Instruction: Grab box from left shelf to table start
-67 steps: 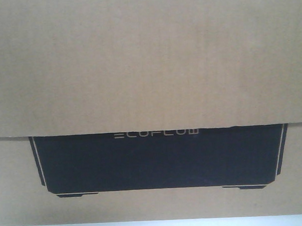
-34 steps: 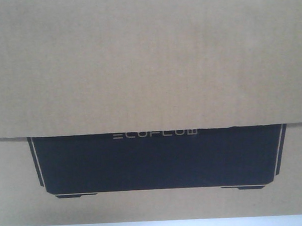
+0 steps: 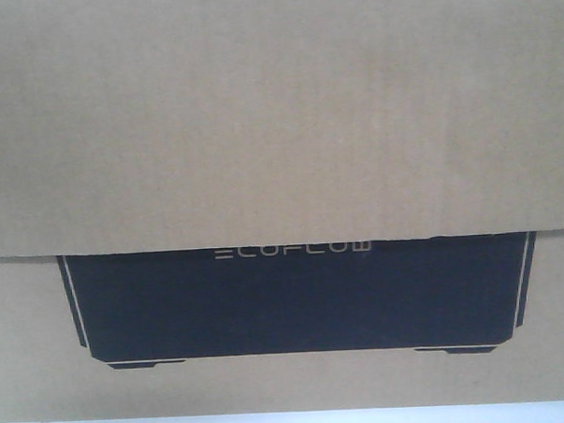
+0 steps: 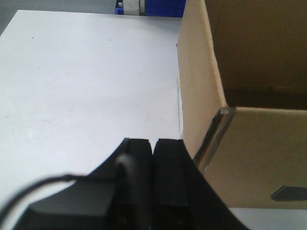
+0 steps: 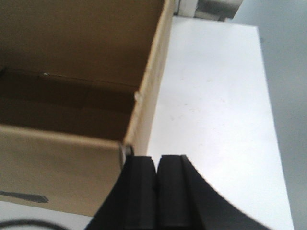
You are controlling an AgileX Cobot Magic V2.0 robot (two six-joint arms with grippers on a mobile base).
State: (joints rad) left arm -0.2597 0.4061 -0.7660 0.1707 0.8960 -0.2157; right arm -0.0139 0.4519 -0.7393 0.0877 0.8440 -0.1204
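The open box sits on the counter. Both pincers, left and right, are pressed together, flanking its walls. An uneven squeeze could skew it

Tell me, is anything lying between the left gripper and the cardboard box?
Nothing: in the left wrist view the shut left gripper sits right beside the cardboard box wall, over bare white table.
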